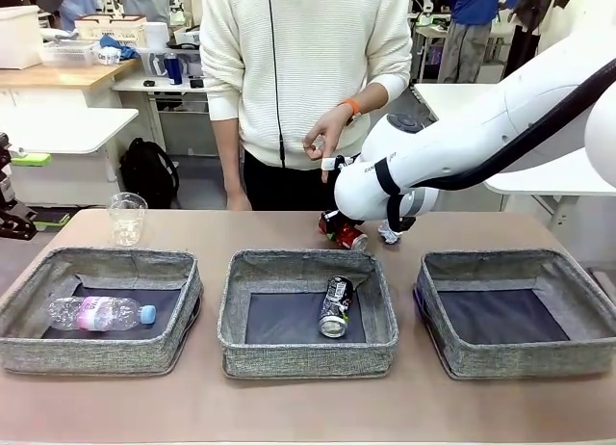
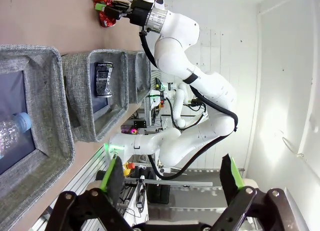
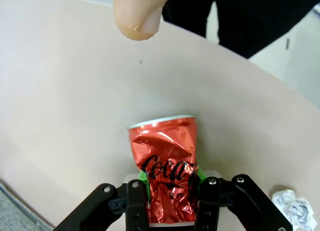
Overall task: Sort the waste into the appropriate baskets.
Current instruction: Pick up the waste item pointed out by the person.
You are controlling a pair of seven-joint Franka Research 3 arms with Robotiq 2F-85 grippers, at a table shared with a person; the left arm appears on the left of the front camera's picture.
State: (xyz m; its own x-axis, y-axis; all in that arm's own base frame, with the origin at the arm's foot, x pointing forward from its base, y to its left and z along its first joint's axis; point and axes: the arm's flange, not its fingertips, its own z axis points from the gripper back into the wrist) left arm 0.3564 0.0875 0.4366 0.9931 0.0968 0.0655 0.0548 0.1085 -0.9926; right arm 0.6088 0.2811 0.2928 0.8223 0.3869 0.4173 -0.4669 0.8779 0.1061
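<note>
1. Beyond the middle basket, front view: right gripper is clamping the crushed red can on the table.
2. Left wrist view: left gripper is hanging released, empty.
3. Right wrist view: green pads are pinching that can's sides.

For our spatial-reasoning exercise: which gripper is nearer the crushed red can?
Right. The right gripper straddles the crushed red can; the left gripper hangs open up high at the far left.
</note>
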